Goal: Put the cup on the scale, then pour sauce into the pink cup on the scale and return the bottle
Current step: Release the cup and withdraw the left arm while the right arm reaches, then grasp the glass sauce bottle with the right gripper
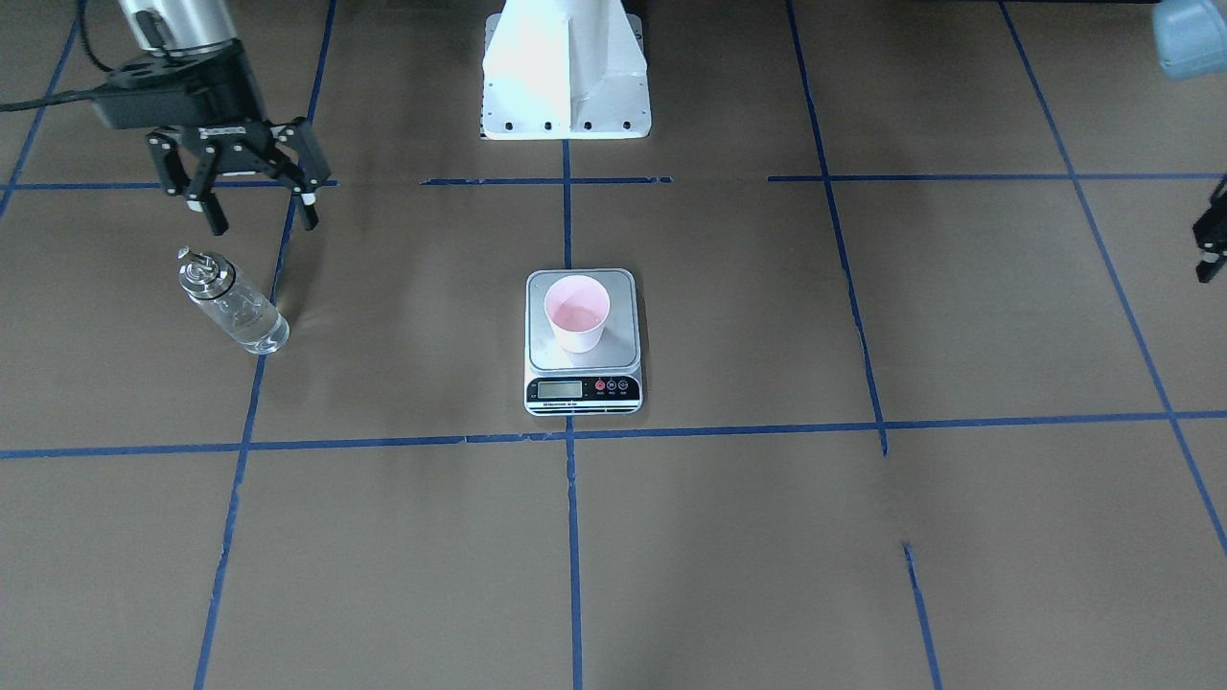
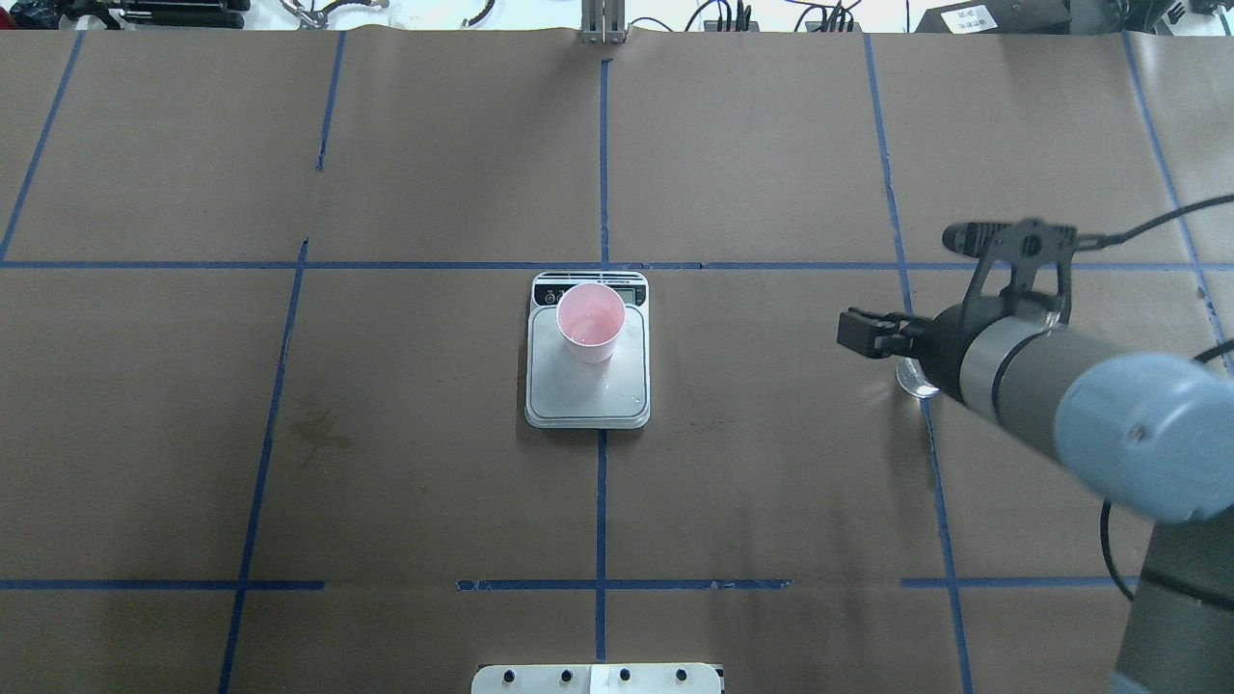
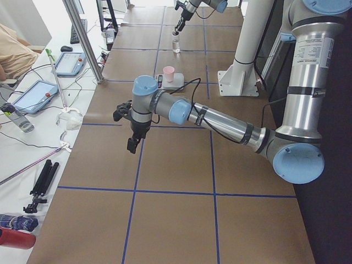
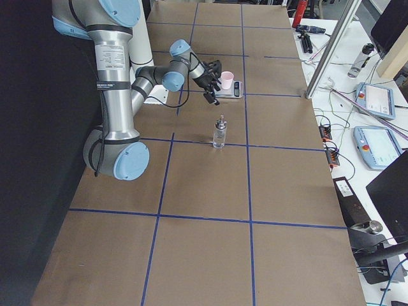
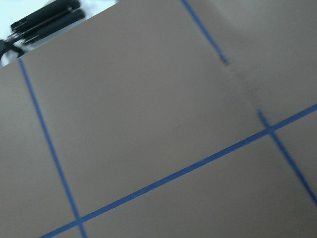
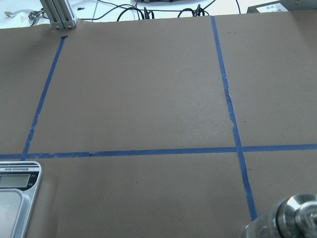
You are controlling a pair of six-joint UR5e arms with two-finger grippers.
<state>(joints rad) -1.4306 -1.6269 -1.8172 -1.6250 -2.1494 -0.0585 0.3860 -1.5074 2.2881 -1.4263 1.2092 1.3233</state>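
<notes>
The pale pink cup [image 1: 576,311] stands upright on the silver scale [image 1: 583,388] at the table's middle; it also shows in the overhead view [image 2: 590,321]. The clear glass bottle [image 1: 233,305] with a silver pourer cap stands upright on the table, on the robot's right side. My right gripper [image 1: 265,225] is open and empty, above and just behind the bottle, apart from it. In the overhead view the right arm hides most of the bottle [image 2: 914,381]. My left gripper [image 3: 132,144] hangs over bare table far from the scale; I cannot tell whether it is open.
Brown paper with blue tape lines covers the table [image 2: 386,482]. The robot's white base [image 1: 566,77] stands behind the scale. Operator tablets and cables [image 3: 38,96] lie past the table's far edge. The bottle's cap [image 6: 292,220] fills the right wrist view's lower right corner.
</notes>
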